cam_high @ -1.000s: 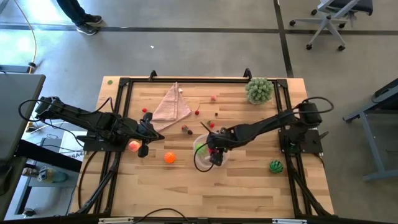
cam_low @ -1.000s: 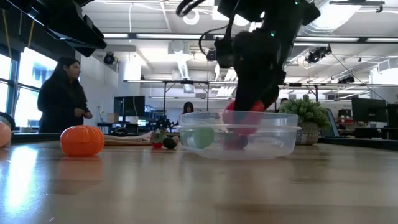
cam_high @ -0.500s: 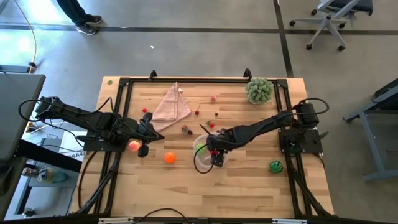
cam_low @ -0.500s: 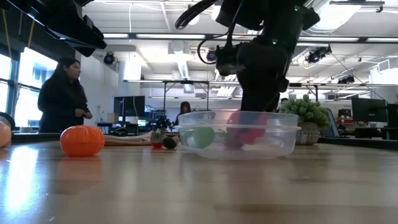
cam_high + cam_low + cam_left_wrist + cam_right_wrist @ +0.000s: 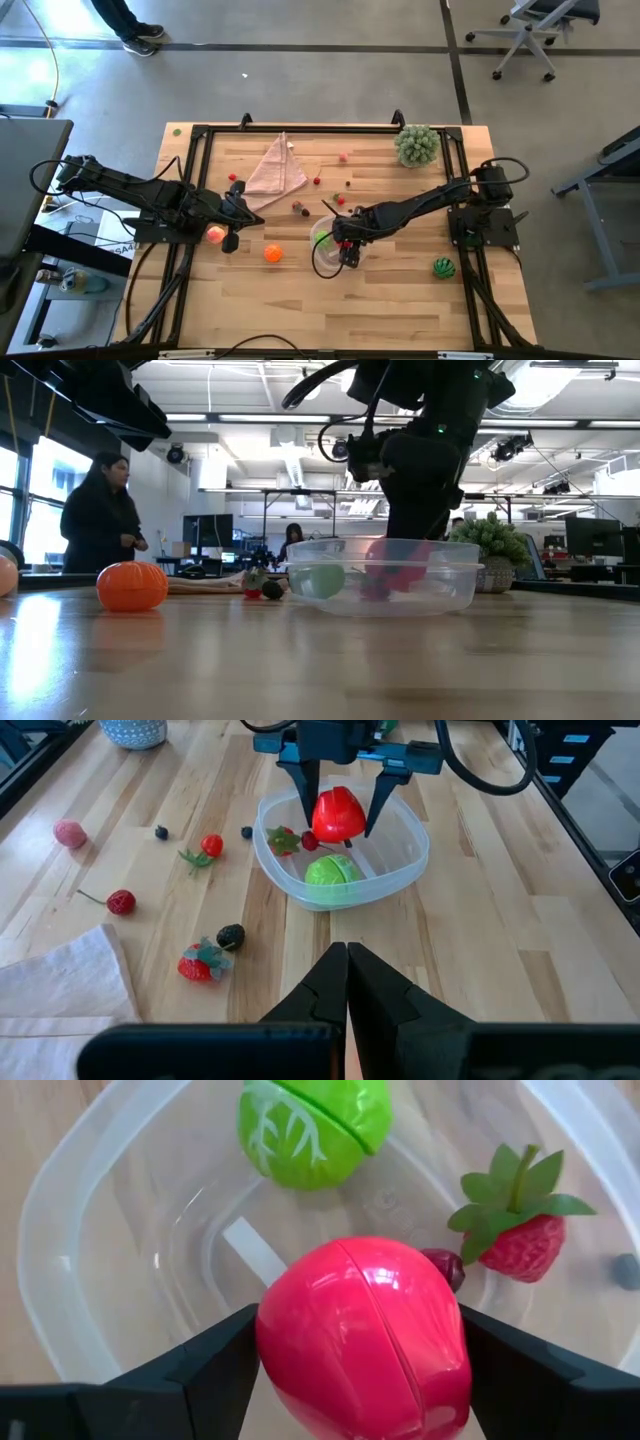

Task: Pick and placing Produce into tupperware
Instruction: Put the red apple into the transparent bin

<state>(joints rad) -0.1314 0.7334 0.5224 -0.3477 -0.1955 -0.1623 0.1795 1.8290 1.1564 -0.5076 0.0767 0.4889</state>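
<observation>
My right gripper (image 5: 345,250) reaches down into the clear tupperware (image 5: 410,855) near the table's middle, shut on a red apple (image 5: 360,1350). Inside the tupperware lie a green cabbage (image 5: 315,1125), a strawberry (image 5: 525,1240) and a small dark berry (image 5: 445,1265). An orange (image 5: 272,254) rests on the table left of the tupperware. A pink peach (image 5: 215,235) lies under my left arm. A striped melon (image 5: 443,267) sits at the right edge. My left gripper (image 5: 347,980) hovers shut at the table's left, pointing toward the tupperware. My right gripper pinches the red apple between its two fingers, one on each opposite side (image 5: 275,1350). The fingers (image 5: 305,780) come steeply from above, pointing down. The apple sits below the tupperware's rim (image 5: 380,543); whether it rests on the tupperware's floor, I cannot tell.
A folded pink cloth (image 5: 275,170) lies at the far left, and a bushy plant (image 5: 417,145) stands at the far right corner. Loose berries (image 5: 300,208) are scattered behind the tupperware. A black frame (image 5: 300,128) borders the table. A person (image 5: 100,510) stands beyond the table.
My right gripper has sunk a little with the red apple, which now sits lower inside the tupperware.
</observation>
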